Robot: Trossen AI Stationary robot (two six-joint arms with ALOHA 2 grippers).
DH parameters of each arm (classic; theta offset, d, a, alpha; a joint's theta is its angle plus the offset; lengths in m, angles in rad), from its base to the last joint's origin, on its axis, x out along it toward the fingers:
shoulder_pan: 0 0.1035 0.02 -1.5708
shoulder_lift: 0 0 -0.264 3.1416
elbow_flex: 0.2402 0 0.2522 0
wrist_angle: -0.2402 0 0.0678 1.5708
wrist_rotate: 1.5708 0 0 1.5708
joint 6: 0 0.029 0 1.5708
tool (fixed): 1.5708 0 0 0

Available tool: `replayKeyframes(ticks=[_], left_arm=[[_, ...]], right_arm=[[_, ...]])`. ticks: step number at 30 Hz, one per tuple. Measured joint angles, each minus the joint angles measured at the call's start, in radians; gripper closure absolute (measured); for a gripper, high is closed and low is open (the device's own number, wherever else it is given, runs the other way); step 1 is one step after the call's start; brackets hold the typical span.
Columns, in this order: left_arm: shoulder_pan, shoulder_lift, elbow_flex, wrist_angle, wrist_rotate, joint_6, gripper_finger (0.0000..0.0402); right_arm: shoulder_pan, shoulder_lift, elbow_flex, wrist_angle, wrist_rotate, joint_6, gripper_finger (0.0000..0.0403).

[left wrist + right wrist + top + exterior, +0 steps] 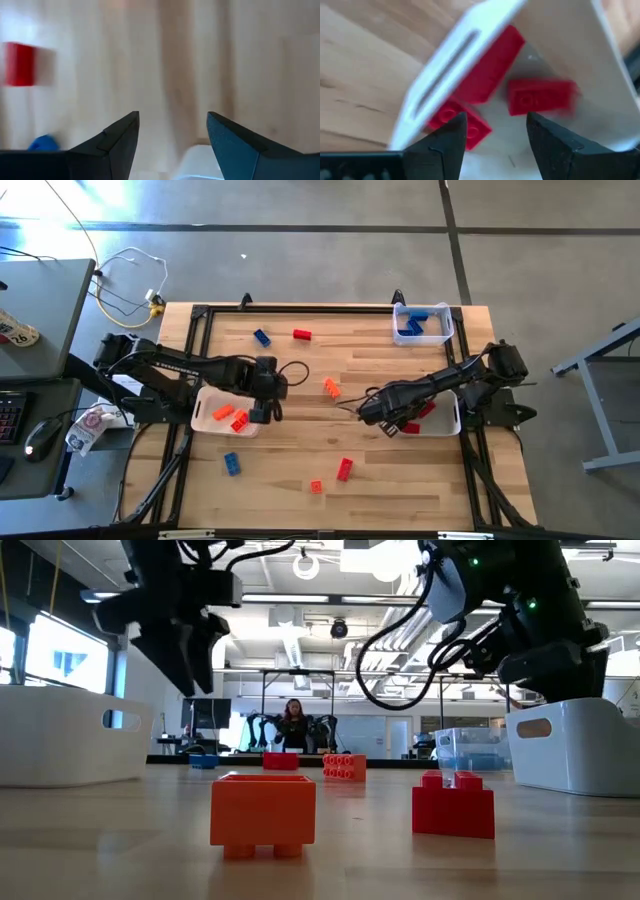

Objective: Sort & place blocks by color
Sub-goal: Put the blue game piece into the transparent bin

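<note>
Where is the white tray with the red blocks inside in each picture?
High view: the white tray sits at the table's right edge, under the right arm.
Low view: it is the white tub at the far right; what is inside is hidden.
Left wrist view: not in it.
Right wrist view: it fills the middle, its wall slanting across.
Shared landmark: the red blocks lying in it, seen in the high and right wrist views.

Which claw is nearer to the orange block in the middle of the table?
The left claw is slightly nearer. It hovers over the edge of the tray with orange blocks, left of the orange block. The right claw hangs over the red tray's edge, to its right.
</note>
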Motion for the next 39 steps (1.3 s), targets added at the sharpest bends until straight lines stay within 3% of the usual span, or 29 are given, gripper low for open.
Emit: replayKeyframes(ticks=[13, 28, 39], left_arm=[[0.280, 0.000, 0.000, 0.008, -0.020, 0.157, 0.0181], [0.573, 0.000, 0.048, 0.062, -0.021, 0.316, 0.0181], [0.697, 0.000, 0.169, 0.068, -0.020, 0.713, 0.0181]], right_arm=[[0.005, -0.060, 0.001, -0.091, 0.061, -0.015, 0.0208], [-0.032, -0.273, 0.001, -0.041, 0.316, -0.063, 0.0208], [-0.040, -0.289, 0.001, 0.001, 0.366, -0.108, 0.0208]])
